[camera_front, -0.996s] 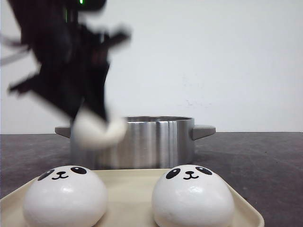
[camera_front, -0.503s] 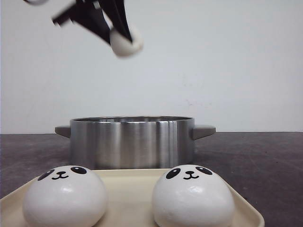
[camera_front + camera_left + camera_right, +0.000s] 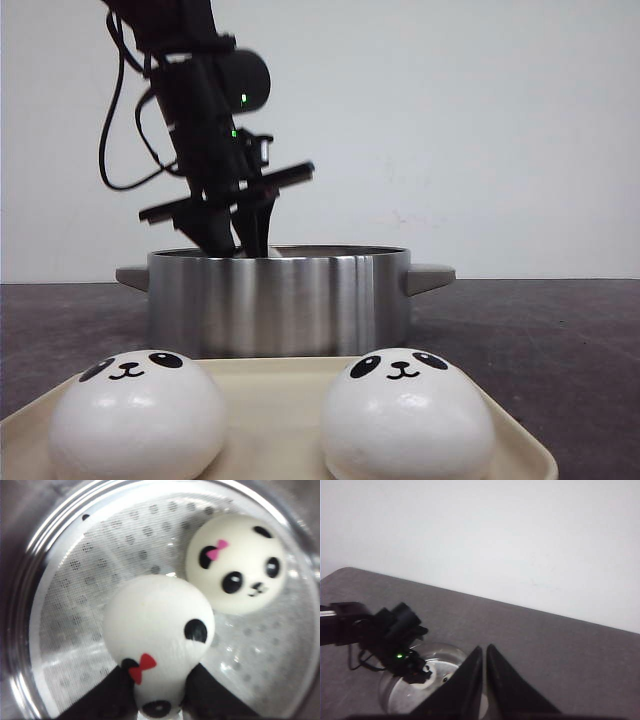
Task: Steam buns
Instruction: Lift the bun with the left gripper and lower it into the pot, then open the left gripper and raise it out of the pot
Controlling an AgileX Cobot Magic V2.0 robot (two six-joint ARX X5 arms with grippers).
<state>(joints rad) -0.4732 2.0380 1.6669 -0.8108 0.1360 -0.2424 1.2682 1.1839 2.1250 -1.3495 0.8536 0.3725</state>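
My left gripper [image 3: 243,238] reaches down into the steel pot [image 3: 280,300]. In the left wrist view it [image 3: 160,695] is shut on a white panda bun with a red bow [image 3: 157,625], held just above the perforated steamer plate [image 3: 80,645]. A second bun with a pink bow [image 3: 235,562] lies on that plate beside it. Two more panda buns [image 3: 138,415] [image 3: 405,420] sit on the beige tray [image 3: 270,385] in front of the pot. My right gripper [image 3: 485,652] is shut and empty, high above the table; it does not show in the front view.
The pot has two side handles [image 3: 430,275]. From the right wrist view the pot [image 3: 427,680] and the left arm [image 3: 385,630] lie below on the dark grey table [image 3: 560,645]. A white wall stands behind.
My left gripper has carried the bun from beside the pot, up high over it, and then down inside the pot. The two buns on the tray have not moved.
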